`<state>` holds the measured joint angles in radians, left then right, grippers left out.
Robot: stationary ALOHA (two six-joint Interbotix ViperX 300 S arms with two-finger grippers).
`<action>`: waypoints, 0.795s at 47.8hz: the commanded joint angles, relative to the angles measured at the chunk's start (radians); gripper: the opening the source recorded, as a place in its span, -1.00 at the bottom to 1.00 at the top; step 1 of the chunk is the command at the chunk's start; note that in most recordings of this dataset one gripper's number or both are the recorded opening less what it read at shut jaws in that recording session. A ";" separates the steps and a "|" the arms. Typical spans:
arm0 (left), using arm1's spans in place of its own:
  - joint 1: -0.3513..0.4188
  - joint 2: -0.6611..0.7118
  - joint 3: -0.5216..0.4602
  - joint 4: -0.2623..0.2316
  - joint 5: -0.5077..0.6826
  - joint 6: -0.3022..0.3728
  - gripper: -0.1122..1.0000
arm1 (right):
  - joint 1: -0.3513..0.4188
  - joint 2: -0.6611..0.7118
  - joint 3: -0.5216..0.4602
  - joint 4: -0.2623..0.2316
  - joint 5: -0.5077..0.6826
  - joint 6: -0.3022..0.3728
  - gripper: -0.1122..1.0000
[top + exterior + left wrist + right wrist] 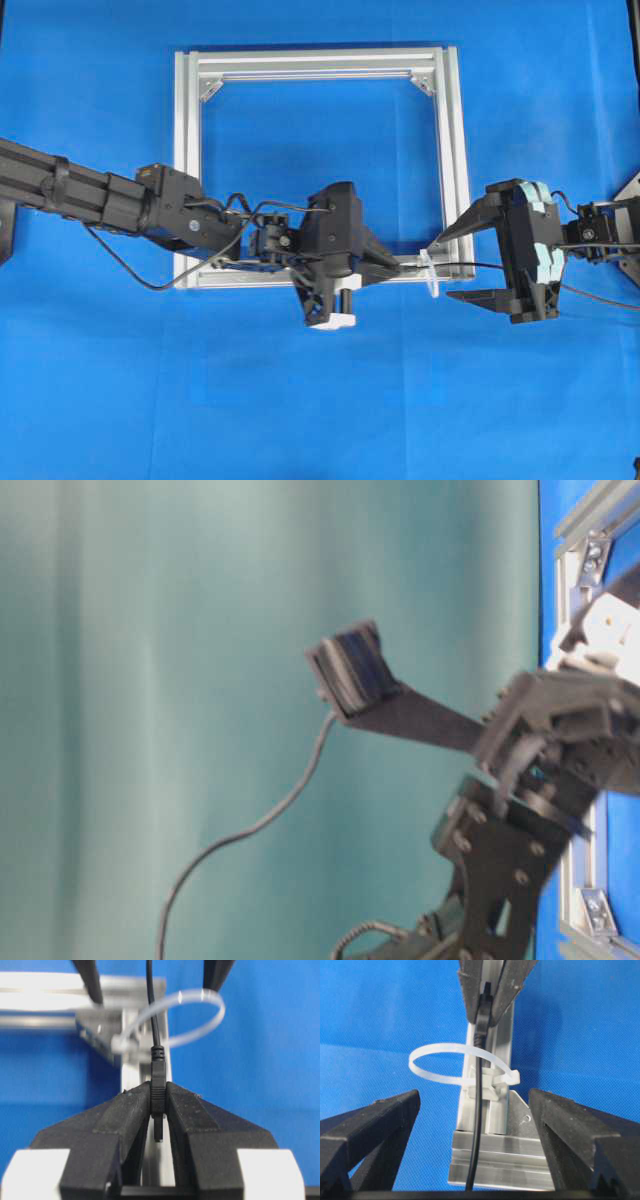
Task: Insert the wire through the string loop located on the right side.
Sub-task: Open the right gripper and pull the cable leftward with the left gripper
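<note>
Wire [478, 1125], thin glossy black, threads the translucent white string loop [445, 1062].

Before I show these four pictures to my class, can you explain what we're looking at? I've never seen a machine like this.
Two black robot arms work over a blue table. One picture looks straight down, one from table height, and two from cameras on the wrists. On the table lies a square silver frame with a white string loop tied at its right corner. The left gripper pinches the plug of the thin black wire, which runs through the loop. The right gripper is open, holding nothing.
</note>
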<state>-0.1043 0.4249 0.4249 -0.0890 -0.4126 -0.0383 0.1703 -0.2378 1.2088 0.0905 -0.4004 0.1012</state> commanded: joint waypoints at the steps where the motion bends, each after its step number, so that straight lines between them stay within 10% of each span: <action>1: -0.003 -0.061 0.020 0.002 -0.020 0.000 -0.65 | 0.002 -0.011 -0.012 0.002 -0.003 -0.002 0.92; 38: -0.052 -0.425 0.518 0.000 -0.051 -0.003 -0.65 | 0.008 -0.014 -0.009 -0.006 0.003 -0.006 0.92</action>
<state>-0.1503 0.0522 0.9097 -0.0890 -0.4556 -0.0399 0.1749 -0.2378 1.2088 0.0859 -0.3942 0.0966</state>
